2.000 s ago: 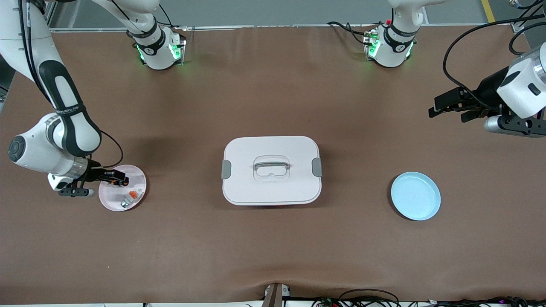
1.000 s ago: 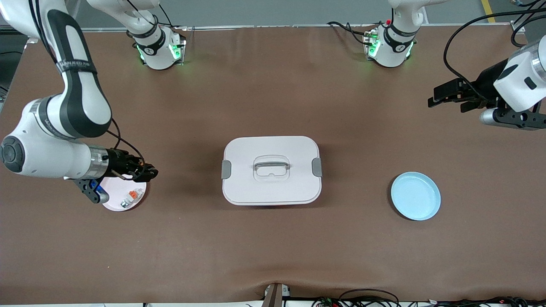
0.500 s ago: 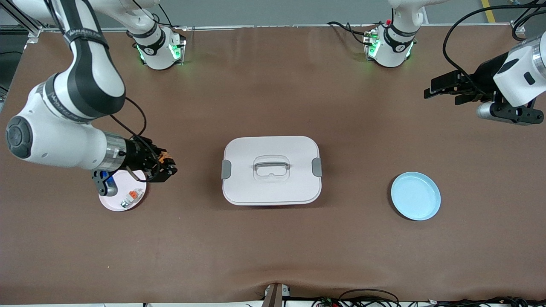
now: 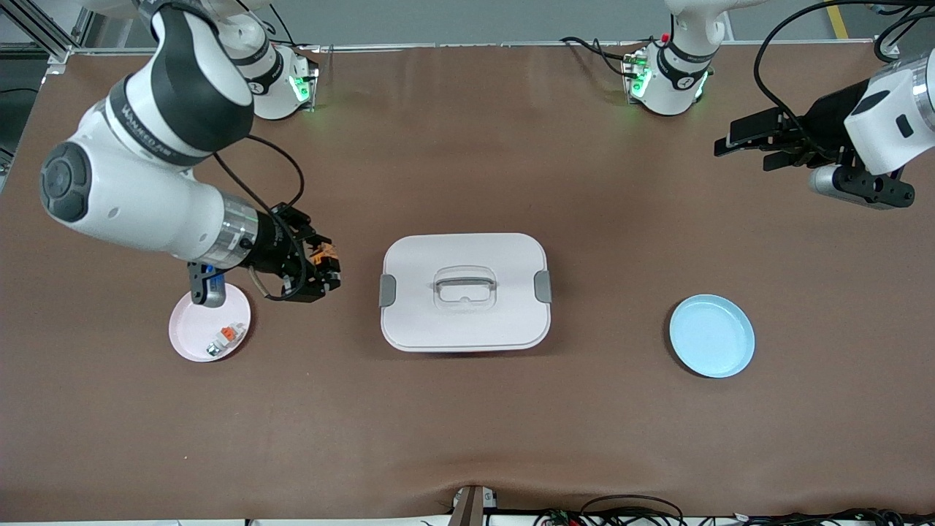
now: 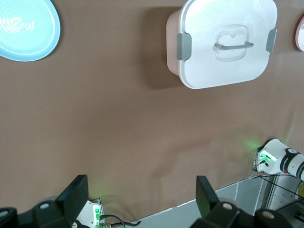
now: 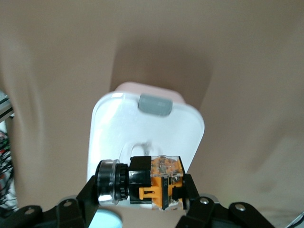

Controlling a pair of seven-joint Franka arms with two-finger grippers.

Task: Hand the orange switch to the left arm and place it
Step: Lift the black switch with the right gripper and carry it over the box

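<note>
My right gripper (image 4: 325, 269) hangs in the air over the bare table between the pink plate (image 4: 191, 332) and the box (image 4: 465, 321), shut on the orange switch (image 4: 319, 256). In the right wrist view the switch (image 6: 156, 183) lies crosswise between the fingers of the right gripper (image 6: 140, 190), silver-ringed end to one side, with the white box (image 6: 118, 123) below it. The left gripper (image 4: 734, 142) is open over the table at the left arm's end. Between its spread fingers the left gripper (image 5: 140, 197) holds nothing, and the box (image 5: 223, 61) lies farther off.
A white-grey part with an orange tab (image 4: 229, 333) and another small part lie on the pink plate. An empty light blue plate (image 4: 712, 336) (image 5: 26, 28) lies between the box and the left arm's end of the table. Grey latches (image 4: 387, 290) stick out at the box's ends.
The right gripper has risen from the pink plate with the orange switch and moved toward the box. The left gripper has drifted a little toward the table's middle, still open.
</note>
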